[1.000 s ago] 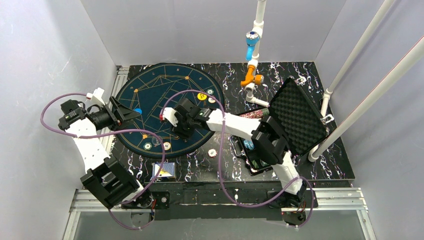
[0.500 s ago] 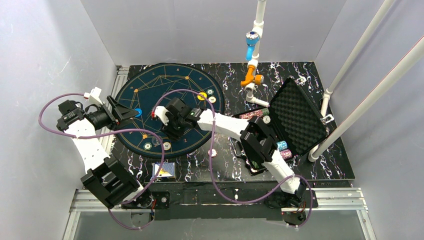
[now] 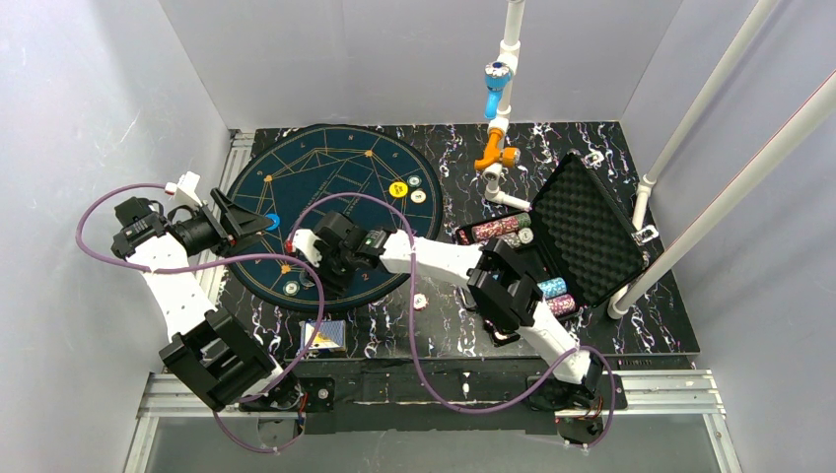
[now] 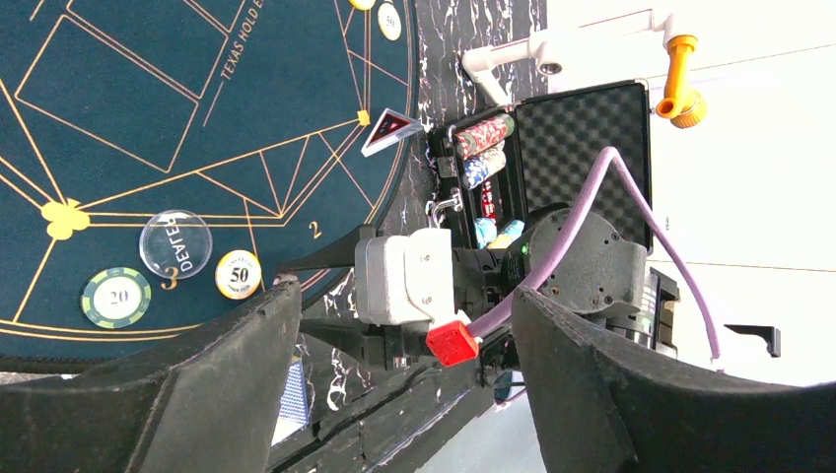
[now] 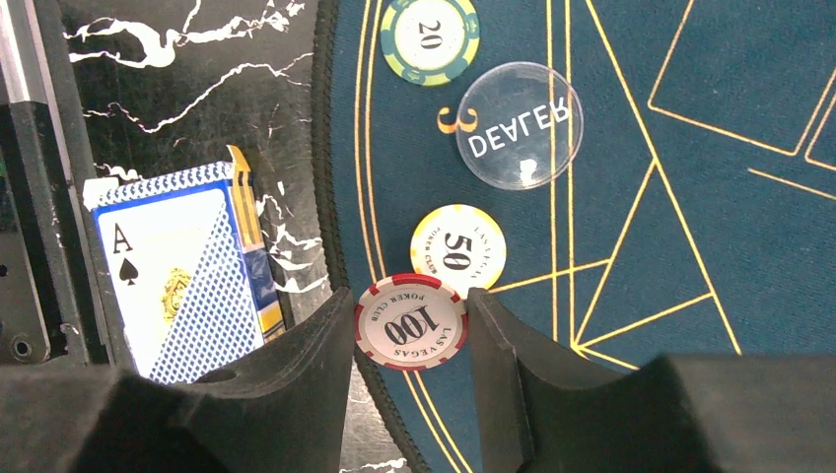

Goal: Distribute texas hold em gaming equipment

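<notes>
Since this chip looks meant for the seat 3 pile, my right end effector (image 5: pixel 409 305) is closed partway on a red-and-white 100 chip (image 5: pixel 410 323). It is pinched by the rim, face up, at lower centre of the right wrist view over the mat (image 5: pixel 690 246) edge. Can't tell if it touches down. Just above in frame lie the yellow 50 chip (image 5: pixel 457 250), clear plastic dealer button (image 5: pixel 520 125) and green-edged 20 chip (image 5: pixel 431 39), flat on dark blue felt-like mat with gold lines. Glossy blue-patterned card box (image 5: pixel 182 276) sits lower left, on the black marbled tabletop (image 5: pixel 197 59). My left end effector (image 4: pixel 402 301) is wide open and empty, probably parked clear. Foam-lined case (image 3: pixel 587 232) sits at right of the top view.
</notes>
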`<state>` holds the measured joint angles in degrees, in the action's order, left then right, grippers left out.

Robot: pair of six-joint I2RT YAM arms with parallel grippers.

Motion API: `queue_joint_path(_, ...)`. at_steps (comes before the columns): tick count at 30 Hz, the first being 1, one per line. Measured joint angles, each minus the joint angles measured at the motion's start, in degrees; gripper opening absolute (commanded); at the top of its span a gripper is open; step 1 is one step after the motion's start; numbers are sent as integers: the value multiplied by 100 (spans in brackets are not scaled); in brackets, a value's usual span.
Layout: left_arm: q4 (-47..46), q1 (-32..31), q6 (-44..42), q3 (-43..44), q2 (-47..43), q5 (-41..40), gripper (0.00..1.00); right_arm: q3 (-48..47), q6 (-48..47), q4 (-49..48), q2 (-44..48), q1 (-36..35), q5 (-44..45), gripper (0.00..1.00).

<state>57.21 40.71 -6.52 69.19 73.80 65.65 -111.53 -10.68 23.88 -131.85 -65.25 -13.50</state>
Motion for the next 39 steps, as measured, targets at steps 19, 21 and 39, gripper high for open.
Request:
queue_joint_path(19, -4, 0, 17, 0, 0, 48, 76, -308, 216, -236, -472, -164, -44, 44)
queue_joint_path(21, -4, 0, 17, 0, 0, 57, 76, -376, 260, -254, -501, -166, -50, 44)
queue_joint_path(39, -20, 0, 17, 0, 0, 87, 76, -1314, 409, -308, -1213, -205, -85, 47)
